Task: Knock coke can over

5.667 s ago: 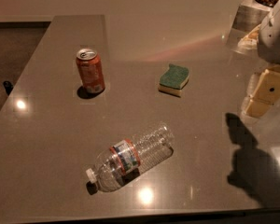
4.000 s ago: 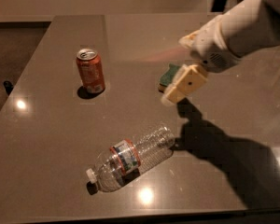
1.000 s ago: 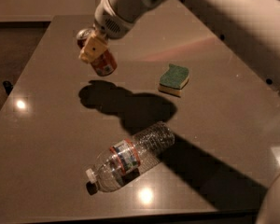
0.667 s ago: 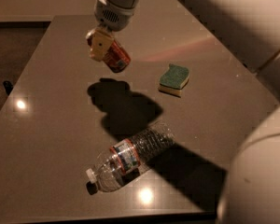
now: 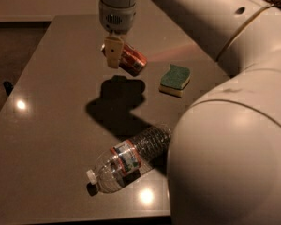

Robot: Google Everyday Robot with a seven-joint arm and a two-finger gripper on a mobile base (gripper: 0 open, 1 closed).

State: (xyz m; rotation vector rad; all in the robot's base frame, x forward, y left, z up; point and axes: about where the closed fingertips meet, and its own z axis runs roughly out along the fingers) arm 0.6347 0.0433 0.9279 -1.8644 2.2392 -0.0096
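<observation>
Dim, warm lighting from overhead.
Two small glare spots sit on the grey-brown tabletop point(image 5: 51, 139), left and front. The cream gripper point(image 5: 113, 55), above the table's far middle in front of the tilted red aluminium coke can point(image 5: 133, 60), casts a dark shadow on the surface beneath them.

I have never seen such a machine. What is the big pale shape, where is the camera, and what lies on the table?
The big pale shape is a robot's arm, close to the one camera, which looks down on a grey table; where the camera is mounted is unknown. At the arm's end hangs its gripper, right against a red coke can that is tipped, not upright. Whether it holds the can I cannot tell. A green sponge and a clear water bottle on its side also lie there.
</observation>
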